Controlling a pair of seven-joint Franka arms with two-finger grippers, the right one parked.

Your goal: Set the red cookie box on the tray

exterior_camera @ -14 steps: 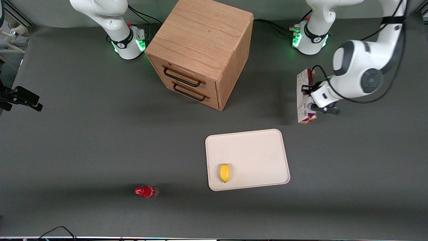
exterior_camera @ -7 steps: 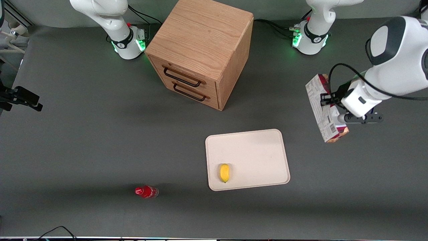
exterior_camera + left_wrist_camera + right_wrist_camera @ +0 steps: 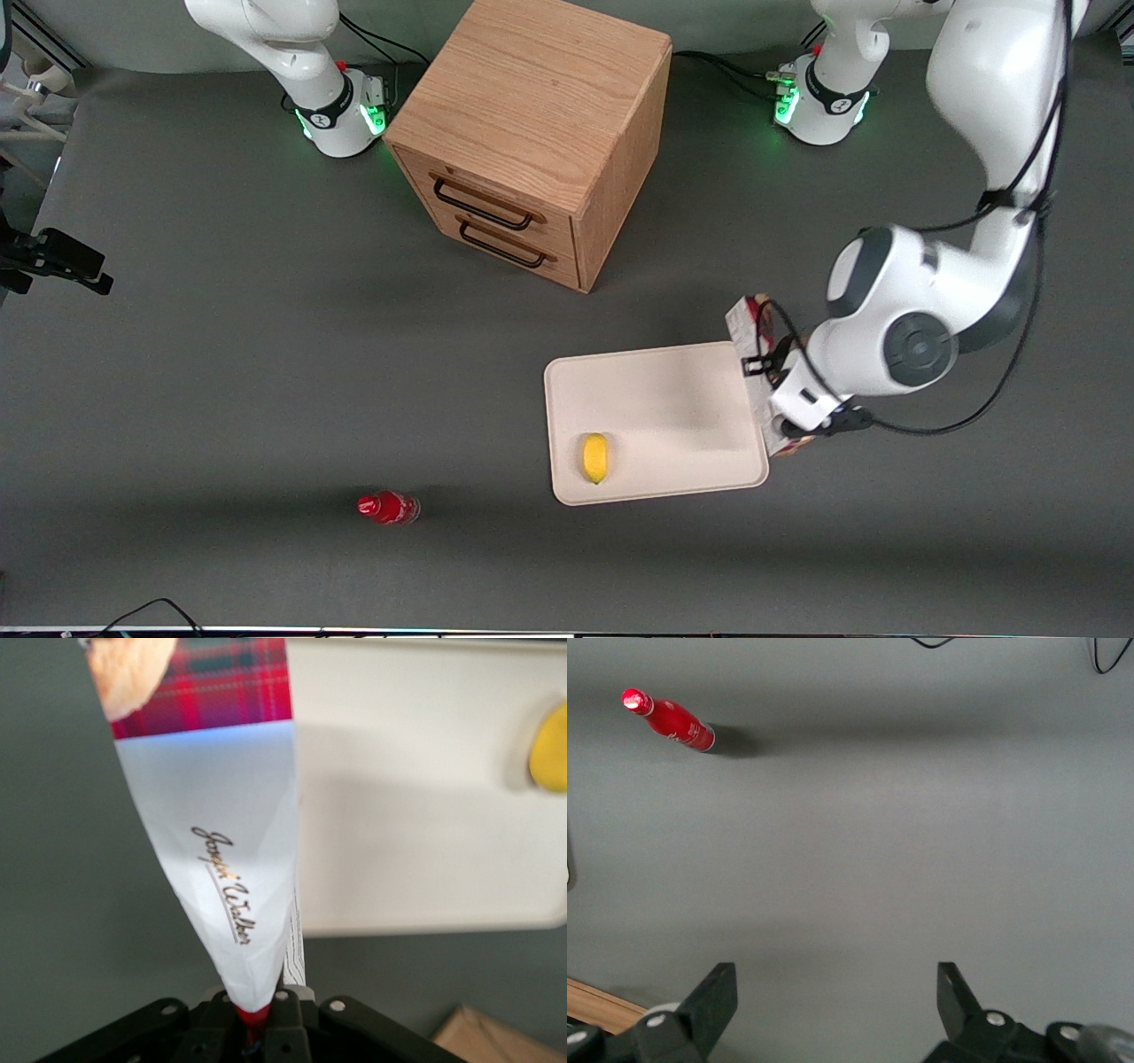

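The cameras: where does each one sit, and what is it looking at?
Front view: high up, looking down at the table; shows both white arms, the gripper holding the long dark red cookie box at the cream-white tray edge.
Left wrist view: on the working arm, facing box and tray, shared with front.
Right wrist view: parked arm, facing a small red bottle, also in front view.

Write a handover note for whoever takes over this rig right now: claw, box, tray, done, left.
Claw: shut on the box, held in the air at the tray's edge toward the working arm's end.
Tray: flat on the table, a lemon on it near the rim closest to the front camera.
Done: box picked up and brought to the tray.
Left: move it over the bare tray, lower, release.
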